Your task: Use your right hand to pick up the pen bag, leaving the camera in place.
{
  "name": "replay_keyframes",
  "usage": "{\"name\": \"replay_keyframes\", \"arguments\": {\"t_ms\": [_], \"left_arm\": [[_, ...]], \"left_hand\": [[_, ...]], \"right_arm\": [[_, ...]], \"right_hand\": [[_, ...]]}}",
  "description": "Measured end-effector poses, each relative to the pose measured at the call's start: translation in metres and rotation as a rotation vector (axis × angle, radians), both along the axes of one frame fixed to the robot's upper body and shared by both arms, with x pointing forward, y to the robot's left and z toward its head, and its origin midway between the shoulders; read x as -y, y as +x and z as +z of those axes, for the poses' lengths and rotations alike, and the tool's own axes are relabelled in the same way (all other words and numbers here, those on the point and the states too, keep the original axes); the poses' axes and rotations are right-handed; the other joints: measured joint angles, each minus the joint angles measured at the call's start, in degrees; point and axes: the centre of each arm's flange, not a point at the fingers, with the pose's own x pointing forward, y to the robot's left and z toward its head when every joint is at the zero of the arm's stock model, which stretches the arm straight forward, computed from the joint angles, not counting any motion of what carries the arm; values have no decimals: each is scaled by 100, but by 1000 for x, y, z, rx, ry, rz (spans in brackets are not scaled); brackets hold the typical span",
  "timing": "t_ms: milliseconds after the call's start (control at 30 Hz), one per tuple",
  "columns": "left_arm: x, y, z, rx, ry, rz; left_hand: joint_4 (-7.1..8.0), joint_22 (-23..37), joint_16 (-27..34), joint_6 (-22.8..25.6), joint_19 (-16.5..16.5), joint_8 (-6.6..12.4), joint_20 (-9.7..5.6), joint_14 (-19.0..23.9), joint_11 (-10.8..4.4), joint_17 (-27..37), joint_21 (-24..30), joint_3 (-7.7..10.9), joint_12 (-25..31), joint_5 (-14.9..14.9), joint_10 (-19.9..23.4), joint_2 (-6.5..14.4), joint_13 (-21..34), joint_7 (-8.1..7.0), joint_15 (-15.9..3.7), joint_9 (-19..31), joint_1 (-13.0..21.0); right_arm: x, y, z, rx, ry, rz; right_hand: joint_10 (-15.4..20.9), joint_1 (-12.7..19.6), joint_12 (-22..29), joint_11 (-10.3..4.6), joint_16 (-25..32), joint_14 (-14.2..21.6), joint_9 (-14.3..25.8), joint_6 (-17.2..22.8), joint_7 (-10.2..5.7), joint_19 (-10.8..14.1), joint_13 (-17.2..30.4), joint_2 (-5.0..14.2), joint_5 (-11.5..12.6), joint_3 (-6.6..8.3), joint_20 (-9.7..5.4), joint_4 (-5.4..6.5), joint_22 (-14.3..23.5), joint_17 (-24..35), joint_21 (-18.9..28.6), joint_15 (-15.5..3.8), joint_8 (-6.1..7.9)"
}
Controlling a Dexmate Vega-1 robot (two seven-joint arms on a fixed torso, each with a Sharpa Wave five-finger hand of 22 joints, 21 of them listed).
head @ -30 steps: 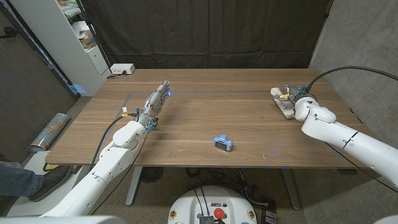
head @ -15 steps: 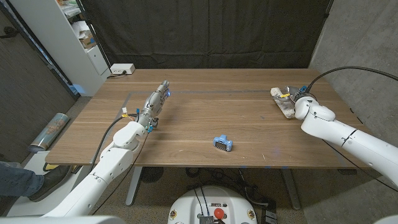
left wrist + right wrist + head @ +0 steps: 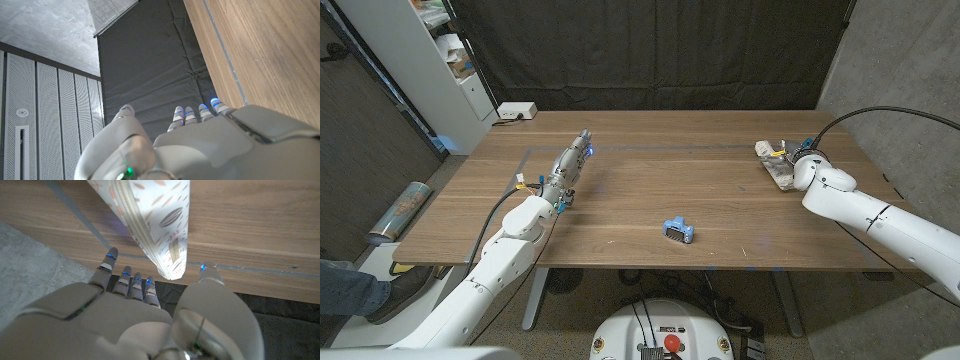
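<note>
The pen bag, white with an orange pattern and a zip, lies at the table's far right; the right wrist view shows its end on the wood. My right hand is at that end, fingers on one side and thumb on the other, spread and not closed on it. A small blue camera sits near the front middle of the table, far from both hands. Over on the left side, my left hand is held above the table with its fingers stretched out and nothing in it; its back also shows in the left wrist view.
The wooden table ends just behind the pen bag, with a concrete wall to the right. A white box stands at the back left corner. A shelf and a roll are off the table's left side.
My right hand has edged slightly further onto the pen bag's end. The left arm, the camera and the bag have stayed where they were.
</note>
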Motion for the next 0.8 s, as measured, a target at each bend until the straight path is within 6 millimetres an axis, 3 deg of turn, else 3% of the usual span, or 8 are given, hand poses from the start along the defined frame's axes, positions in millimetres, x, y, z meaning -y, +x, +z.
{"name": "replay_keyframes", "arguments": {"t_ms": [800], "left_arm": [[-1, 9, -1, -17, 2, -2]], "left_hand": [[-15, 0, 0, 0, 0, 0, 0, 0, 0, 0, -58, -15, 0, 0, 0, 23, 0, 0, 0, 0, -23]], "right_arm": [[-5, 12, -2, -25, -14, -9]], "right_hand": [[74, 39, 32, -29, 79, 163, 0, 107, 1, 112, 0, -39, 63, -47, 30, -47, 0, 15, 0, -42, 0]]}}
